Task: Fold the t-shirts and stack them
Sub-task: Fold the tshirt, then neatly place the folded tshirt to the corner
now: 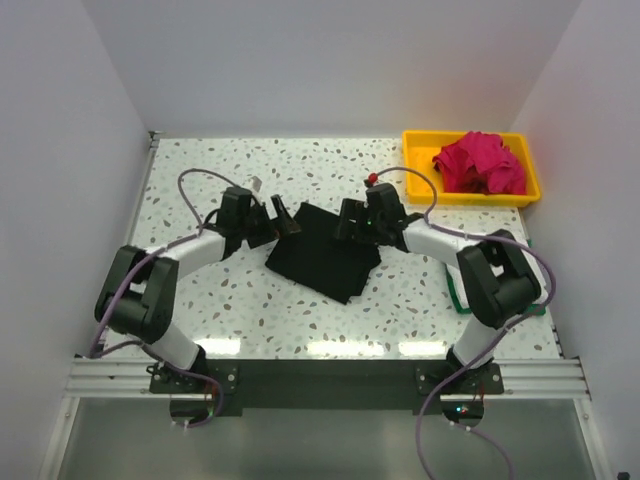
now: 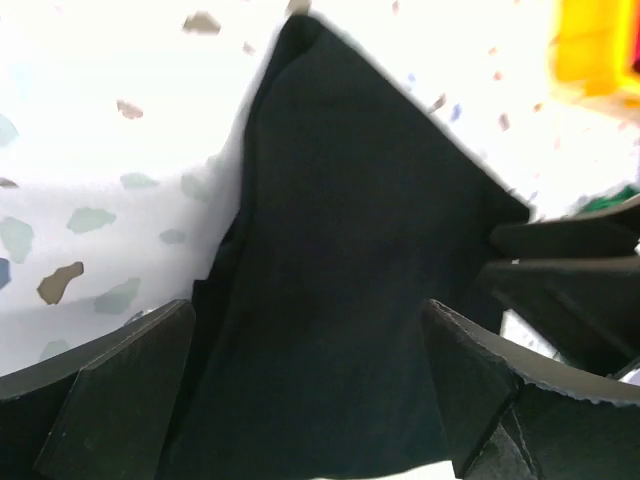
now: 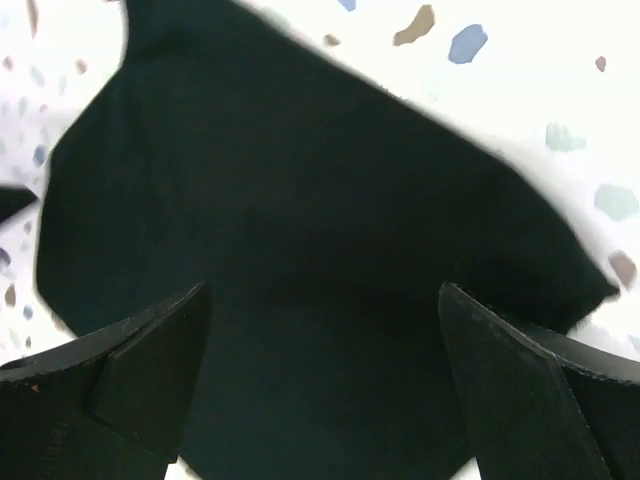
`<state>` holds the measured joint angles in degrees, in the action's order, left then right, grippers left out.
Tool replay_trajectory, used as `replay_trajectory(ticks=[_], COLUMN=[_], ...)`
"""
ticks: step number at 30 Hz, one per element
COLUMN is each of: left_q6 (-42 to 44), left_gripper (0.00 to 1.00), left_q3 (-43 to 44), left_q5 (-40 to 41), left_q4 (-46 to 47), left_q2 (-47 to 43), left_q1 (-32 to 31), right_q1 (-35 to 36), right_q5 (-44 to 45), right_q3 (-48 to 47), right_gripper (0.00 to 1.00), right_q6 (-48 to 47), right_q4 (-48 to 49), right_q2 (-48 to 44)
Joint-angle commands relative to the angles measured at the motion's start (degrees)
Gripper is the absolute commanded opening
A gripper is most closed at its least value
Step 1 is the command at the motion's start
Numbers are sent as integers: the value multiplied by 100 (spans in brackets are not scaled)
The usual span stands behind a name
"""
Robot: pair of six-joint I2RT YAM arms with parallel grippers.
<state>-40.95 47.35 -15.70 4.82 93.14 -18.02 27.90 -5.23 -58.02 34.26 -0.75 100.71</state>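
Fingers L, fingers R spread, empty; black t-shirt long axis diag, far-left to near-right.

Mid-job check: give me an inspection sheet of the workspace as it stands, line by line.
Surface: speckled table, brightly lit.
Job's things: black t-shirt folded flat at centre; magenta t-shirt bunched in the yellow tray, far right; green cloth at the right edge, only partly visible.
Clutter: small red item near the right gripper, too small to identify.
Grippers: left gripper and right gripper both open at opposite edges of the black t-shirt, holding nothing.
Cables: lilac cables loop on both sides, off the cloth.
Surroundings: plain white walls.
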Motion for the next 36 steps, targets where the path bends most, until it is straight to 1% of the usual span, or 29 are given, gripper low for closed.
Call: replay_trajectory(ticks=[1, 2, 3, 4, 5, 7, 8, 10, 11, 12, 14, 15, 18, 22, 23, 25, 29, 32, 36], left_q6=[52, 139, 183, 210, 280, 324, 350, 342, 333, 342, 290, 246, 17, 34, 34, 104, 122, 140, 184], left_gripper=[100, 100, 100, 100, 100, 100, 100, 100, 100, 100, 100, 100, 100, 100, 100, 100, 100, 100, 100], left_q3=[142, 195, 291, 344, 371, 406, 389, 284, 240, 135, 20, -102, -409, -622, -622, -648, -771, -885, -903], left_q5=[401, 584, 699, 866, 1224, 1534, 1709, 2114, 2237, 2439, 2685, 2756, 2766, 2616, 2608, 2538, 2362, 2274, 2212], left_q4=[-235, -375, -768, -963, -1331, -1667, -1808, -2221, -2344, -2545, -2783, -2863, -2926, -2855, -2907, -2899, -2750, -2618, -2565], left_q2=[-1049, -1227, -1550, -1710, -1868, -2325, -2475, -2887, -3011, -3230, -3433, -3591, -3855, -3953, -3944, -3918, -3909, -3856, -3699], left_q1=[-17, -35, -35, -35, -35, -35, -35, -17, -9, -8, -8, 0, 9, 9, 9, 9, 9, 9, 18], right_q1=[128, 128, 128, 128, 128, 137, 128, 154, 180, 276, 408, 566, 909, 1288, 1323, 1385, 1402, 1420, 1429], right_q5=[654, 821, 874, 936, 1050, 1147, 1226, 1192, 1191, 1191, 1235, 1392, 1718, 2095, 2132, 2289, 2203, 2141, 2114], right_q3=[-148, -218, -253, -271, -245, -123, 122, 483, 867, 1054, 1492, 1591, 1750, 1479, 1434, 1416, 1364, 1223, 1135], right_gripper=[99, 99, 99, 99, 99, 99, 99, 99, 99, 99, 99, 99, 99, 99, 99, 98, 93, 91, 89], right_q6=[-525, -604, -648, -666, -640, -457, -168, 88, 377, 527, 1009, 1169, 1557, 1768, 1925, 2119, 2497, 2577, 2682], right_q4=[-891, -1065, -1154, -1233, -1382, -1532, -1620, -1630, -1577, -1542, -1542, -1594, -1796, -1858, -1858, -1632, -1165, -936, -804], right_q2=[-910, -1252, -1447, -1623, -1981, -2326, -2528, -3116, -3292, -3590, -3751, -3786, -3629, -2883, -2533, -2215, -1425, -1055, -974])
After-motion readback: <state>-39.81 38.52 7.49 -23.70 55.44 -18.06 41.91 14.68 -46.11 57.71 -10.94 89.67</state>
